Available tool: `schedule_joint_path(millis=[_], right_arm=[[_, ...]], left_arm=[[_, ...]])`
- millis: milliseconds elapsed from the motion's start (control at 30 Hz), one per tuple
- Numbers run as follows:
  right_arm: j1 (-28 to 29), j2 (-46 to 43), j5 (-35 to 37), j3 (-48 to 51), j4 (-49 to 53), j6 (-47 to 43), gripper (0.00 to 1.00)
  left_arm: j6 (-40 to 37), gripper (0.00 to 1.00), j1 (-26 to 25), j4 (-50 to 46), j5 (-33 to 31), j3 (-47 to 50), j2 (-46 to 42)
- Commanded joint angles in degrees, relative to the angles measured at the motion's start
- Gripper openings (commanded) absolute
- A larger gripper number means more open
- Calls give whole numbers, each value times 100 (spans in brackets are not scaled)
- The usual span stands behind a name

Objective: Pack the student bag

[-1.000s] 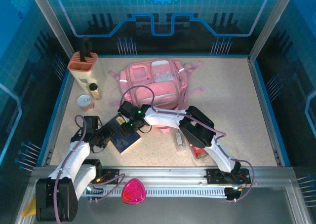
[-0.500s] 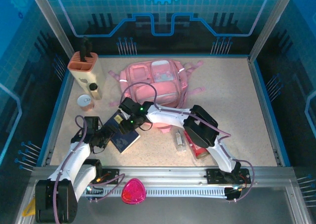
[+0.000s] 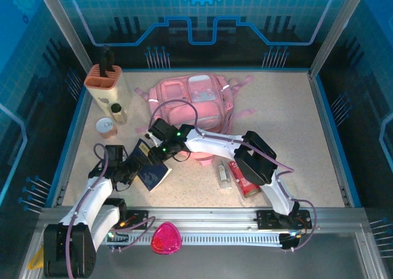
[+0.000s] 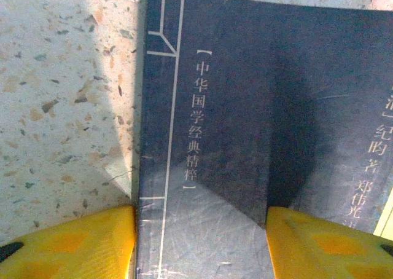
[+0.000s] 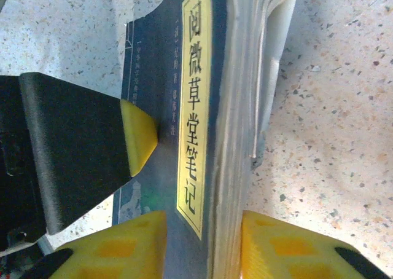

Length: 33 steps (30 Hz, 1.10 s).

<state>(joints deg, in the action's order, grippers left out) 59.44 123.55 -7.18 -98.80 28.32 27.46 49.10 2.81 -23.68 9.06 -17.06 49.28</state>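
Plainly, the dark-blue book (image 5: 195,107) bore a yellow label reading 阅微草堂笔记. Its cover also read 中华国学经典精粹, with 纪昀 著 beside that. The right gripper (image 5: 202,223) was closing across the book's thickness. The left gripper (image 4: 199,227) had its jaws apart, one yellow tip touching the cover. Just beyond the right gripper lay the student bag (image 3: 190,104), soft pink with pale translucent panels and pink straps.
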Motion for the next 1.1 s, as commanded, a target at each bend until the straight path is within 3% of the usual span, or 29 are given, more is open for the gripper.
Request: schedule_joint_path(millis=[0, 300, 533, 667, 833, 1067], right_arm=[[33, -129, -486, 59, -120, 42, 31], [17, -428, -499, 183, -246, 32, 16], [-114, -881, -845, 388, -387, 118, 6], [-293, -1486, -977, 779, -640, 276, 5], [-650, -2306, -1275, 1318, -907, 507, 5], [-1379, -3190, -1923, 1823, -906, 748, 5]], left_arm=[[-72, 58, -79, -1, 104, 148, 24], [-127, 59, -79, -141, -10, 4, 23], [-96, 70, -77, -573, 167, -473, -348], [-89, 75, -70, -1064, 96, -897, -958], [-168, 79, -61, -1466, 322, -1627, -1097], [366, 83, -70, -427, 1174, -1794, -1262]])
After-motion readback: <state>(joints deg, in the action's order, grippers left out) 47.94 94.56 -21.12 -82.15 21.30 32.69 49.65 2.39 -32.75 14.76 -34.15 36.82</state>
